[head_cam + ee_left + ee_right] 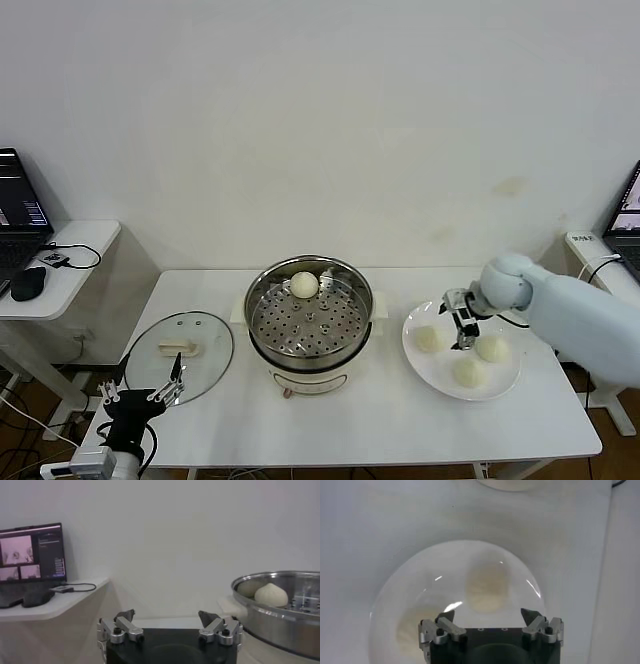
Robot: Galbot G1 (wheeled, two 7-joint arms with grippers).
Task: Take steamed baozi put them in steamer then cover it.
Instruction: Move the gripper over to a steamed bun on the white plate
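Note:
The steamer point(310, 322) stands at the table's middle with one baozi point(304, 285) on its perforated tray at the back. Three more baozi point(429, 339), point(491, 348), point(469, 372) lie on a white plate point(440, 378) to its right. My right gripper point(462, 338) hangs open and empty over the plate between the buns. In the right wrist view it point(489, 615) is just short of one bun point(487, 587). The glass cover point(205, 335) lies flat left of the steamer. My left gripper point(140, 392) is open and empty near the cover's front edge.
The left wrist view shows the steamer's wall point(280, 620) with the bun point(271, 595) inside. A side table at the left carries a laptop point(20, 215) and a mouse point(28, 283). Another laptop point(628, 215) stands at the far right.

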